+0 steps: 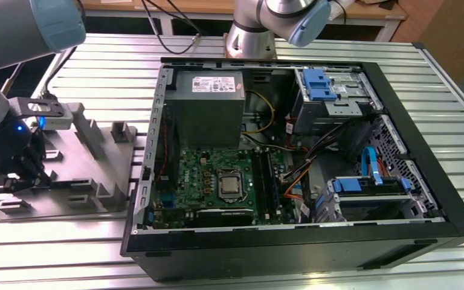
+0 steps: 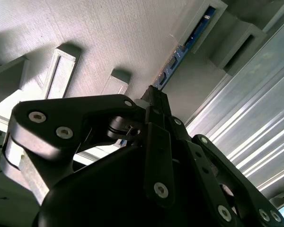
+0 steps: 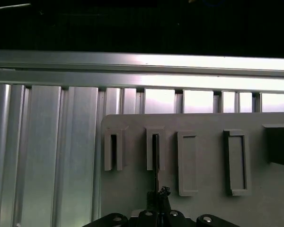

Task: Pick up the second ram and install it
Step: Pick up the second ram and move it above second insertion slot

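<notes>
The second ram [image 2: 185, 45] is a thin blue circuit-board stick seen edge-on, standing on its long edge on the grey fixture plate [image 2: 85, 28]. Its near end lies between the fingertips of the gripper [image 2: 153, 97], and its far end sits in a raised grey block on the plate. The fingers are drawn together and pinch the stick from both flat sides. In the first wrist view the ram [image 3: 155, 161] shows as a dark line running from the gripper [image 3: 161, 193] into a narrow slotted holder [image 3: 149, 149] on the plate [image 3: 208, 156]. An empty holder of the same kind [image 3: 112, 149] stands just beside it, and two wider rectangular holders [image 3: 187, 163] stand on its other side. The plate lies flat on a ribbed aluminium table [image 3: 47, 156]. In the exterior view the gripper [image 1: 21, 175] hangs low over the plate [image 1: 70, 175], near the plate's edge on the exterior view's left. Just beside the plate, on the exterior view's right of it, an open black computer case [image 1: 296, 241] lies on its side on the table [image 1: 55, 241]. In the case are a green motherboard [image 1: 215, 181], a grey power-supply box [image 1: 208, 109] and drive cages with blue clips [image 1: 325, 84]. Beyond the case, well apart from the plate, stands a robot arm's base [image 1: 252, 30].
</notes>
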`<control>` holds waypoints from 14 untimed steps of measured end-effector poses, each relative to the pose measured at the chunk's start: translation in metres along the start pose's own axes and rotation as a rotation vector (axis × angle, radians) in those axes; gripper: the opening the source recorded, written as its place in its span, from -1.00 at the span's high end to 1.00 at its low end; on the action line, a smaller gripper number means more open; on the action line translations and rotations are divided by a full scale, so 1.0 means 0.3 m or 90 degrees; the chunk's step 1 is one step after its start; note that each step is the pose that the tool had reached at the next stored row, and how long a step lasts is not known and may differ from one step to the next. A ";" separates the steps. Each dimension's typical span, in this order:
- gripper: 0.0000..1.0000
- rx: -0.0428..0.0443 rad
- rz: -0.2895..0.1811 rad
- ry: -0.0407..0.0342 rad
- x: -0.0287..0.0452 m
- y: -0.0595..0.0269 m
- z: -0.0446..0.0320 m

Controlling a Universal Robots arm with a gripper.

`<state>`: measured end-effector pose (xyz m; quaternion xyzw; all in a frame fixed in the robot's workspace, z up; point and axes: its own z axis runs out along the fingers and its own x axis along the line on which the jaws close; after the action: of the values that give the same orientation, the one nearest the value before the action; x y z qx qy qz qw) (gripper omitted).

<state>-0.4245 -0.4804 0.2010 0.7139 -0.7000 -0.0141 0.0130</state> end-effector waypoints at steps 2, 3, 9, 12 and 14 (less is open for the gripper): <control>0.76 0.0000 0.000 0.0000 0.000 0.000 0.000; 0.76 -0.0002 0.000 0.0001 0.000 0.000 -0.002; 0.76 0.0001 0.000 -0.0009 0.000 0.001 -0.031; 0.76 0.0002 0.000 -0.0010 0.000 0.002 -0.050; 0.76 0.0002 0.000 -0.0011 -0.001 0.002 -0.062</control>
<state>-0.4244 -0.4803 0.2197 0.7140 -0.6999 -0.0146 0.0123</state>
